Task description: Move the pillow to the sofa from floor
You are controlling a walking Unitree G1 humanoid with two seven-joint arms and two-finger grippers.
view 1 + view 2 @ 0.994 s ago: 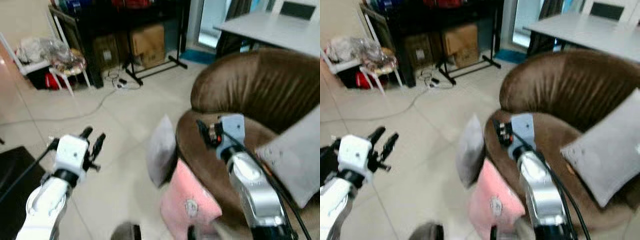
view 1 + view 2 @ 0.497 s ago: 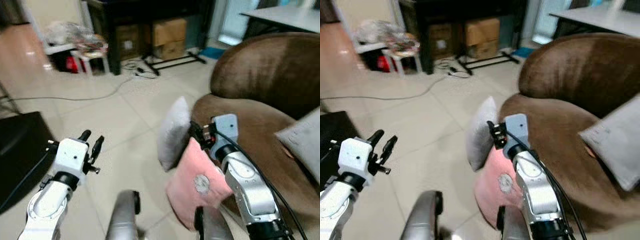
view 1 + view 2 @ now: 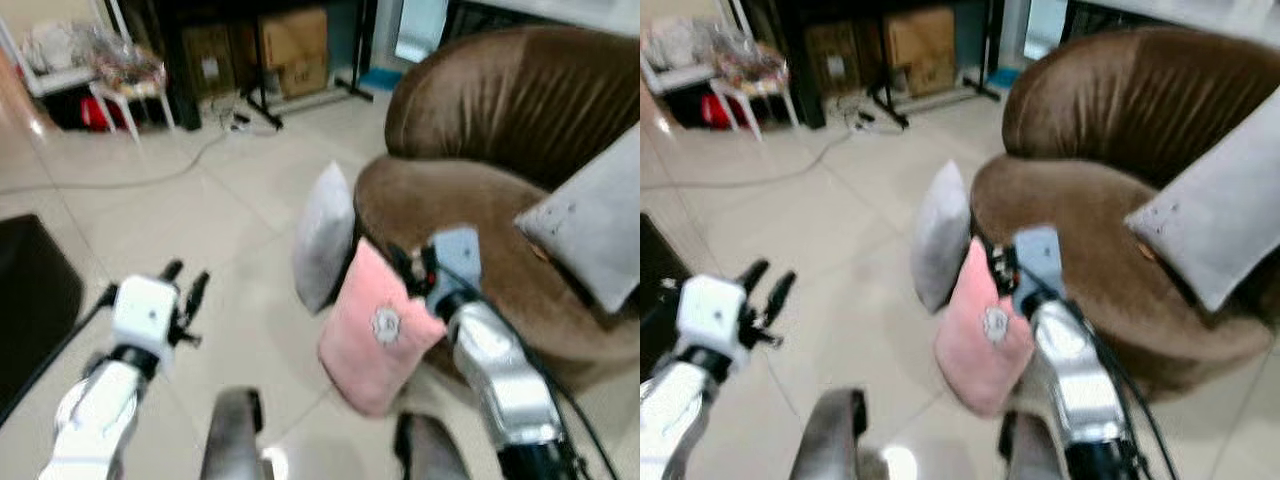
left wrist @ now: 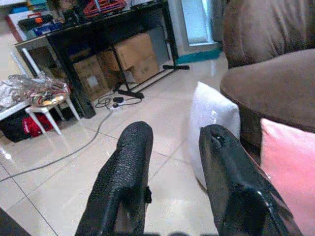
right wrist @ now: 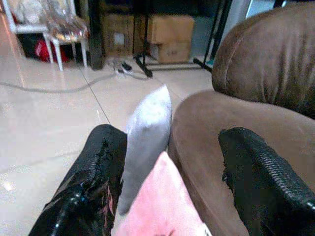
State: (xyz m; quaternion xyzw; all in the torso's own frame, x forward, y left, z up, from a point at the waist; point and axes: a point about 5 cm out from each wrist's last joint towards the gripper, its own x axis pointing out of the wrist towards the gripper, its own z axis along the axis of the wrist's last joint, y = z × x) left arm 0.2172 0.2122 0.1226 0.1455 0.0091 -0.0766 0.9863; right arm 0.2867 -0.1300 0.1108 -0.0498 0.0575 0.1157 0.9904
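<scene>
A pink pillow (image 3: 375, 330) stands on the tiled floor, leaning against the front of the brown sofa (image 3: 470, 190). A grey pillow (image 3: 325, 235) stands on the floor just behind it, also against the sofa. Another grey pillow (image 3: 590, 220) lies on the sofa seat. My right gripper (image 3: 408, 265) is open and hovers at the pink pillow's top corner; in the right wrist view the pink pillow (image 5: 162, 206) lies low between the spread fingers (image 5: 98, 172). My left gripper (image 3: 185, 285) is open over bare floor, left of both floor pillows.
A black rack with cardboard boxes (image 3: 295, 45) stands at the back. A white stool (image 3: 125, 75) piled with things is at the back left, and a cable (image 3: 150, 175) runs over the floor. A black object (image 3: 30, 300) sits at the left edge.
The whole view has swung as the camera moved, bringing more of the sofa and its grey pillow into sight. Both grippers keep the same open pose.
</scene>
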